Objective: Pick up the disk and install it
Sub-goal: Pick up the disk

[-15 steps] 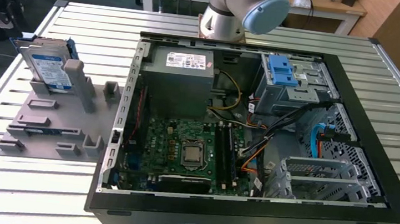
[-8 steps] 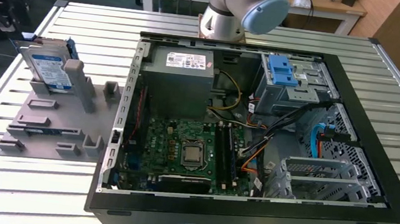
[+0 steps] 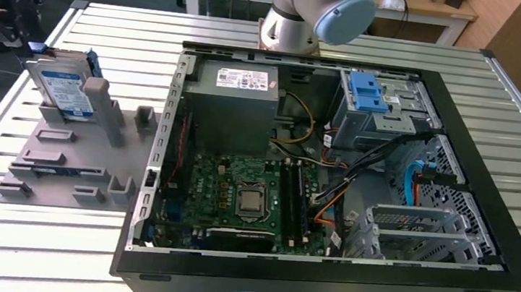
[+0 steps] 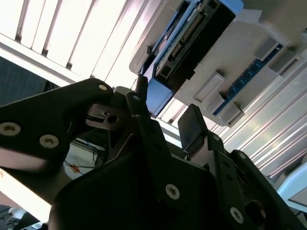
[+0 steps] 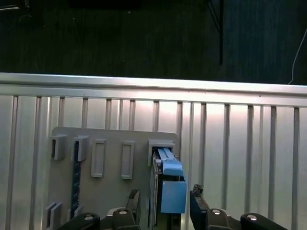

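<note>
At the exterior view's left, the disk (image 3: 61,90) is standing on edge in the far slot of a grey rack (image 3: 65,162). The rack is lying on the slatted metal table (image 3: 28,238), just beside the open computer case (image 3: 486,213). The disk is turning its blue-and-white label toward the front of that view, and the rack's nearer slots are sitting bare except for a thin dark-blue memory module. In the first wrist view the gripper (image 5: 163,197) is hanging right over the disk (image 5: 171,191) with its jaws standing wide apart. One finger (image 5: 132,197) is sitting on each side of the disk's blue end. The jaws are gripping nothing, and it cannot be told whether either finger is touching the disk. The disk's upper edge, with its blue rail, is running straight toward the table's rim (image 5: 153,86), but its long axis seems to be standing upright from the slot. In the second wrist view the gripper (image 4: 165,103) is showing the same open gap, with the disk (image 4: 192,33) just beyond the fingertips and nothing standing between them. Further right in the exterior view, inside the case, a grey power supply (image 3: 235,107) is sitting above a green circuit board (image 3: 246,195). Right of those, a metal drive cage (image 3: 377,100) is showing two blue tabs, with cables (image 3: 386,152) trailing below it. The arm (image 3: 314,10) is rising behind the case's far wall.
</note>
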Available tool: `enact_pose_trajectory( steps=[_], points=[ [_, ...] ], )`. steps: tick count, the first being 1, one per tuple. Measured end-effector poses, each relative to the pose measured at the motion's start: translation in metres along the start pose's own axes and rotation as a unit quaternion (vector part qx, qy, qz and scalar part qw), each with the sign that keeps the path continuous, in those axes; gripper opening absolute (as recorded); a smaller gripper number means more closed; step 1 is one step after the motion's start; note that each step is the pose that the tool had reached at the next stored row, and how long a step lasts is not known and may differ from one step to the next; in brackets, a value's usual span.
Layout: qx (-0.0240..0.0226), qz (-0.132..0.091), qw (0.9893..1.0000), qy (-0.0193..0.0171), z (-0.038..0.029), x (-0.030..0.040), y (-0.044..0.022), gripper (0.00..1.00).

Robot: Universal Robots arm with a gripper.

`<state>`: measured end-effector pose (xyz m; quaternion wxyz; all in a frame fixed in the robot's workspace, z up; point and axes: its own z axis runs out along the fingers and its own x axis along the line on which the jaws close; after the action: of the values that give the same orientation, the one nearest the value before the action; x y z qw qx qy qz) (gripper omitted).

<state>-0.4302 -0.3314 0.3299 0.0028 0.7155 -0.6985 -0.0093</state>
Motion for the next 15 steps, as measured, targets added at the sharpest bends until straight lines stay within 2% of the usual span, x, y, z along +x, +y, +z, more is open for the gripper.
enact_pose_trajectory(
  steps=[4, 5, 13, 15],
  points=[
    [0.0, 0.001, 1.0, 0.0, 0.0036, -0.001, 0.0007, 0.54],
    [0.0, 0.001, 1.0, 0.0, 0.0054, -0.0011, 0.001, 0.6],
    [0.0, 0.001, 1.0, 0.0, 0.0199, -0.001, 0.0028, 0.6],
    [0.0, 0.001, 1.0, 0.0, 0.021, -0.001, 0.0028, 0.6]
  ],
)
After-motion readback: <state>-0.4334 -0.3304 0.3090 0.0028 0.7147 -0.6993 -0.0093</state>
